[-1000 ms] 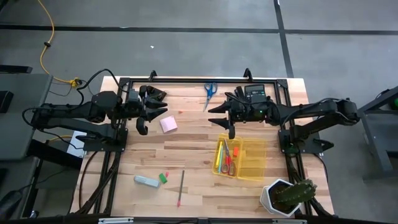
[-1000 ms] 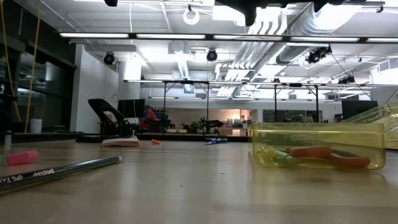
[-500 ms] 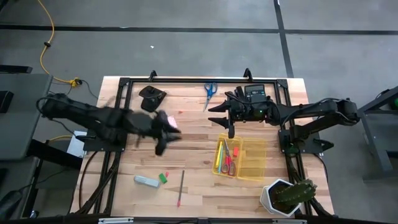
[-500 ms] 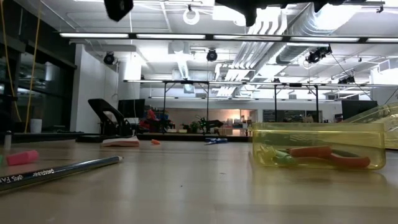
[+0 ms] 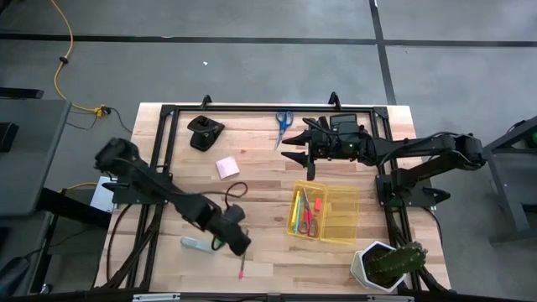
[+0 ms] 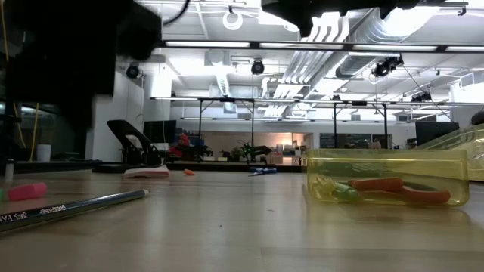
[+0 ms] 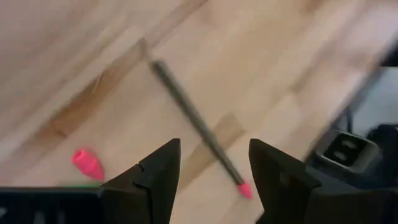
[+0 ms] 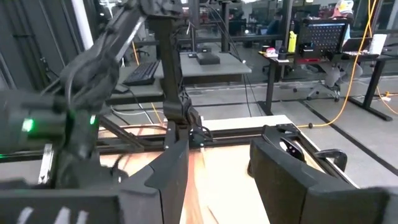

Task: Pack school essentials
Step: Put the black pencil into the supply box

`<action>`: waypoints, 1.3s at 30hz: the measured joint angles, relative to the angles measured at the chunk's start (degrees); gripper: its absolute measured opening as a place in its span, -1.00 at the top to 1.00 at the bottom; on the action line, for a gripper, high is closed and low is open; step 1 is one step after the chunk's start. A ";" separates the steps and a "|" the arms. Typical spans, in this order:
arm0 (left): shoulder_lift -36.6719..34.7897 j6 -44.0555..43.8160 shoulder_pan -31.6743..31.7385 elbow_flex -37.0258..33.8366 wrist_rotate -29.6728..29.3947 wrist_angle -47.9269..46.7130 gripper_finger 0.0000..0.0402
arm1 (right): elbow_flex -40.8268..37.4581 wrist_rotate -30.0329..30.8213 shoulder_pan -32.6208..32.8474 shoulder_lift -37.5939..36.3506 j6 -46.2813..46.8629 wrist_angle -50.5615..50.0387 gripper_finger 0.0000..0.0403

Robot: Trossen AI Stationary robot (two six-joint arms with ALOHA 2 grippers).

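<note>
My left gripper hovers open over the table's near-left part. In the left wrist view its gap frames the thin pencil lying flat on the wood below. A small pink piece lies beside the pencil. The pencil's lower end shows past the gripper in the high view. A pale teal block lies just left of the gripper. The pink sticky-note pad and blue-handled scissors lie farther back. My right gripper waits open above the table's far middle.
A yellow tray right of centre holds the red-handled scissors and a yellow marker. A potted cactus stands at the near right corner. A black desk tool sits at the far left. Black frame rails border the table.
My left arm has swung from the far left, beside the sticky-note pad, toward the table's near edge and down. Its gripper now hangs over the pencil, and the arm fills the low view's upper left.
</note>
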 joint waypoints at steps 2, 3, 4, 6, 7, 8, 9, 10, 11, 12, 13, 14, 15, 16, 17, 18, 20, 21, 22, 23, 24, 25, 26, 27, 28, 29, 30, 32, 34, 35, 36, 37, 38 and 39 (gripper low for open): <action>3.12 -2.52 0.09 1.21 0.58 -0.17 0.10 | 0.00 0.00 0.00 0.00 -0.04 -0.39 0.18; 4.53 -2.96 0.23 2.10 0.59 -0.14 0.10 | 0.00 -0.01 0.00 0.00 -0.07 -0.61 0.18; 5.78 -3.03 0.52 3.05 0.58 -0.08 0.10 | 0.00 -0.01 0.00 0.00 -0.08 -0.77 0.18; 8.34 -2.61 1.02 5.21 0.58 -0.23 0.10 | 0.00 -0.02 0.00 -0.02 -0.11 -1.39 0.18; 9.64 -1.75 1.25 6.42 0.54 -0.69 0.10 | 0.00 -0.02 0.00 -0.02 -0.11 -1.71 0.18; 10.93 -0.82 1.45 7.66 0.56 -0.75 0.10 | 0.00 -0.02 0.00 -0.02 -0.11 -1.99 0.18; 12.10 -0.09 1.68 8.73 0.56 -0.99 0.10 | 0.00 -0.02 0.00 -0.02 -0.11 -2.25 0.18; 13.23 0.44 1.75 9.83 0.54 -2.20 0.10 | 0.00 -0.02 0.00 -0.02 -0.11 -2.50 0.18; 14.39 1.02 1.79 11.02 0.46 -3.49 0.10 | 0.00 -0.02 0.00 -0.02 -0.13 -2.69 0.18; 15.57 1.32 1.79 12.21 0.26 -4.58 0.10 | 0.00 -0.02 0.00 -0.02 -0.11 -2.92 0.18; 16.38 1.41 1.79 13.22 0.06 -5.85 0.10 | 0.00 -0.02 0.00 -0.02 -0.11 -3.12 0.18; 17.04 1.41 1.78 13.87 0.08 -7.39 0.10 | 0.00 -0.02 0.00 -0.02 -0.11 -3.17 0.18; 17.73 1.39 1.77 14.55 0.07 -8.39 0.10 | 0.00 -0.03 0.00 -0.02 -0.11 -3.24 0.18; 18.19 1.42 1.77 15.11 0.06 -8.34 0.10 | 0.00 -0.02 0.00 -0.02 -0.09 -3.54 0.18; 18.40 1.40 1.72 15.34 -0.08 -8.49 0.10 | 0.00 -0.03 0.00 -0.02 0.01 -3.73 0.18; 18.37 1.40 1.57 15.30 -0.14 -8.44 0.10 | 0.00 -0.04 0.00 -0.02 0.05 -3.87 0.18; 18.37 1.17 1.51 15.30 -0.49 -8.61 0.10 | 0.00 -0.04 0.00 -0.04 0.07 -4.54 0.18; 18.36 1.14 1.45 15.31 -0.87 -9.03 0.10 | 0.00 -0.04 0.00 -0.04 0.14 -4.81 0.18; 18.21 1.49 1.43 15.30 -1.60 -9.43 0.10 | 0.00 -0.04 0.00 -0.04 0.18 -4.96 0.18; 18.14 2.58 1.36 15.28 -2.56 -10.23 0.10 | 0.00 -0.04 0.00 -0.04 0.26 -5.19 0.18; 18.09 3.86 1.33 15.27 -2.95 -10.56 0.10 | 0.00 -0.04 0.00 -0.04 0.29 -5.34 0.18; 17.82 5.36 1.33 15.24 -3.17 -10.90 0.10 | 0.00 -0.04 0.00 -0.04 0.29 -5.41 0.18; 17.62 7.24 1.42 15.14 -3.57 -11.78 0.10 | 0.00 -0.04 0.00 -0.04 0.29 -5.52 0.18; 17.58 9.09 1.66 15.08 -3.57 -11.97 0.10 | 0.00 -0.04 0.00 -0.04 0.31 -5.60 0.18; 17.58 10.52 1.74 15.10 -3.28 -11.92 0.10 | 0.00 -0.04 0.00 -0.04 0.31 -5.70 0.18; 17.58 11.76 1.80 15.10 -3.65 -11.95 0.10 | 0.00 -0.04 -0.01 -0.04 0.31 -5.84 0.18; 17.58 12.52 1.89 15.12 -3.61 -12.12 0.10 | 0.00 -0.04 0.00 -0.04 0.31 -5.85 0.18; 17.58 14.16 1.99 15.12 -3.63 -12.76 0.10 | 0.00 -0.04 0.00 -0.04 0.31 -5.86 0.18; 17.85 16.73 1.59 15.14 -3.81 -12.74 0.10 | 0.00 -0.06 0.00 -0.04 0.31 -6.06 0.18; 18.00 18.09 1.33 15.16 -4.19 -12.80 0.10 | 0.00 -0.04 0.00 -0.04 0.31 -6.12 0.18; 18.20 19.34 1.13 15.19 -4.62 -12.85 0.10 | 0.00 -0.04 0.00 -0.04 0.31 -6.24 0.18; 18.38 20.48 0.91 15.25 -5.07 -12.96 0.10 | 0.00 -0.04 0.00 -0.04 0.31 -6.29 0.18; 18.44 21.51 0.73 15.25 -5.63 -13.01 0.10 | 0.00 -0.05 0.00 -0.04 0.31 -6.30 0.18; 18.52 22.43 0.68 15.25 -6.28 -13.05 0.10 | 0.00 -0.04 0.00 -0.04 0.31 -6.28 0.18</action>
